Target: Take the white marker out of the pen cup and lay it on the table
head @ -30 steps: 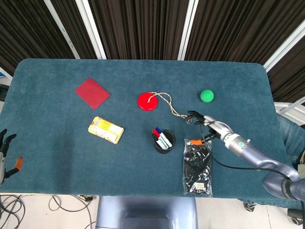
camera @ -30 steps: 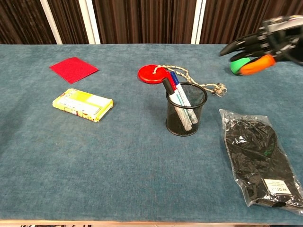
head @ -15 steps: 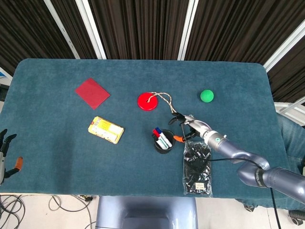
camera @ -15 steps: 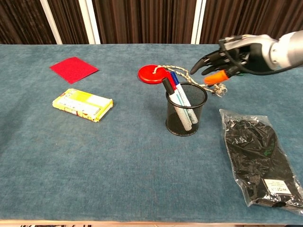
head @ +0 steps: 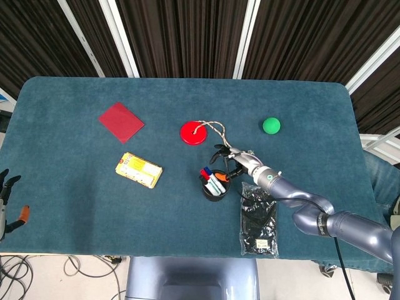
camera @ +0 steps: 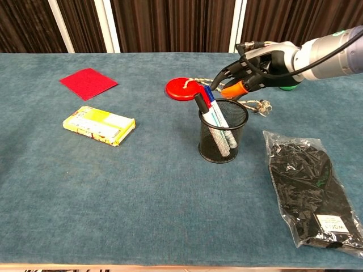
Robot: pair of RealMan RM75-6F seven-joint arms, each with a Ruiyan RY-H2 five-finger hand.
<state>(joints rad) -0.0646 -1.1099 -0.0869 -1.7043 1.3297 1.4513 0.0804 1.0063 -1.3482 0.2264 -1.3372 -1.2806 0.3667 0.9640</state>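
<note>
My right hand above pen cup, fingers spread, empty | white marker inside cup | left hand far off, open | bag label illegible

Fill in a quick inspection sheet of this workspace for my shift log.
Surface: table covered in teal cloth, no spills seen.
Job's things: pen cup, black mesh, upright mid-table; white marker in it, leaning among other markers.
Clutter: red square, yellow packet, red disc with a cord, green ball, bagged black item.
Hands: right robot hand above the cup's rim, fingers apart, holding nothing; left robot hand at the table's left edge, idle, fingers apart.
Cables: black cable along the right arm; loose cables on the floor at lower left.
Surroundings: dark curtains with white posts behind the table.
</note>
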